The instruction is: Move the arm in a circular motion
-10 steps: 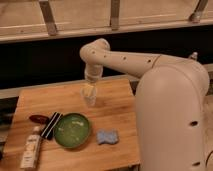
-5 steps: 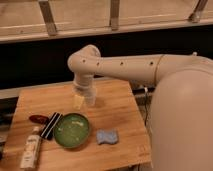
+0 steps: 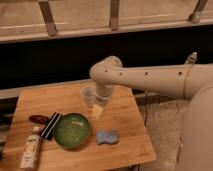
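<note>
The cream-beige arm (image 3: 150, 79) reaches in from the right over the wooden table (image 3: 125, 150). It has a row of small dark holes along its side. Its rounded elbow (image 3: 106, 71) sits above the table's middle, and the short tip points down from there. The gripper (image 3: 98, 109) hangs under the tip, well above the tabletop and a little up and right of the green bowl (image 3: 72, 130). A clear plastic cup shows at the tip's left side.
On the table lie a blue sponge (image 3: 106, 137), a white bottle (image 3: 31, 148), a black bar (image 3: 50, 125) and a small red object (image 3: 38, 119). The robot's body (image 3: 197, 135) fills the right. A dark wall and railing run behind.
The elbow swung left and lower between the two earlier frames. It has now swung back right, with the gripper at about the same height above the tabletop.
</note>
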